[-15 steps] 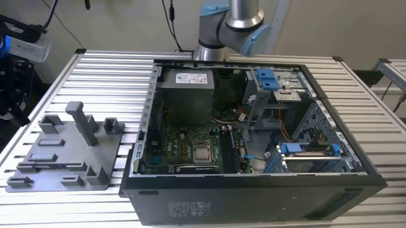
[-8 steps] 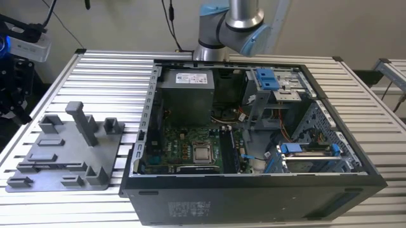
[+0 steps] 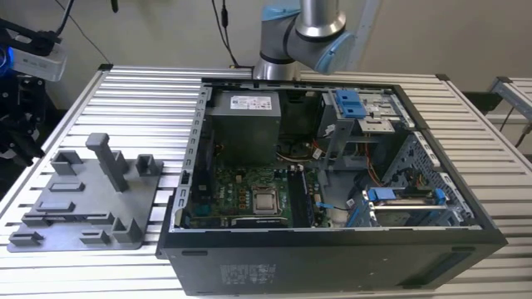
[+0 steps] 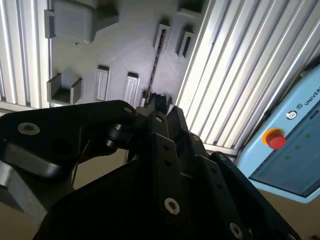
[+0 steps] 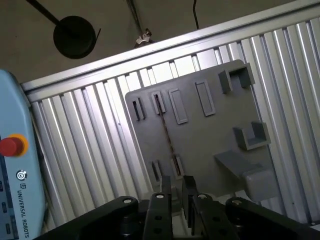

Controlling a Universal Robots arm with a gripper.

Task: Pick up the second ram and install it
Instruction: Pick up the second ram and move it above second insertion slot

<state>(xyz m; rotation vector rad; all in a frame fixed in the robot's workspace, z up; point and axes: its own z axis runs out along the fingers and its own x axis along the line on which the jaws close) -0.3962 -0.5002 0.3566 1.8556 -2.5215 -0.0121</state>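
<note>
Hovering above grey tray | gripper parted, empty | second ram edge-on in tray slots | best: straddle thin edge squarely, centred

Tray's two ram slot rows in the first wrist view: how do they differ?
The filled row holds the ram, standing on edge between its two slots; the empty row has bare tray between its slots. The filled row sits beside the long pockets; the empty row lies nearer the tray's edge. Both are pairs of short grey slots, running parallel.
</note>
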